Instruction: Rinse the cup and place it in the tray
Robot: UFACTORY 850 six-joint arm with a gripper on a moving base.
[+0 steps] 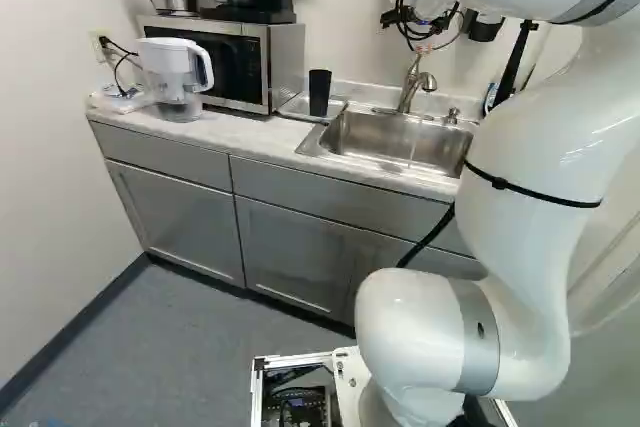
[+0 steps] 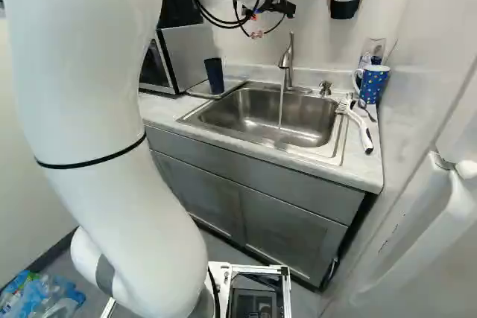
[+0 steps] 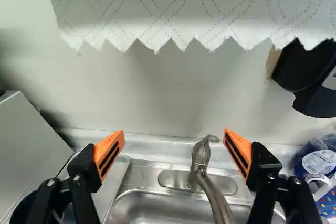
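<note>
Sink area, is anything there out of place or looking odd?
One thing: the faucet is running, yet its water falls into the sink with no cup beneath. The dark cup stands on the tray alongside. I see no spill.

Faucet [image 3: 202, 169] at the sink [image 3: 152, 208] — zigzag-edged paper towel [image 3: 168, 9] hanging ahead.

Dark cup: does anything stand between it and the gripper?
Nothing visible stands between the open gripper and the dark cup. The faucet rises to the cup's right in both base views, so it is probably off the direct path. The cup already stands on the tray.
</note>
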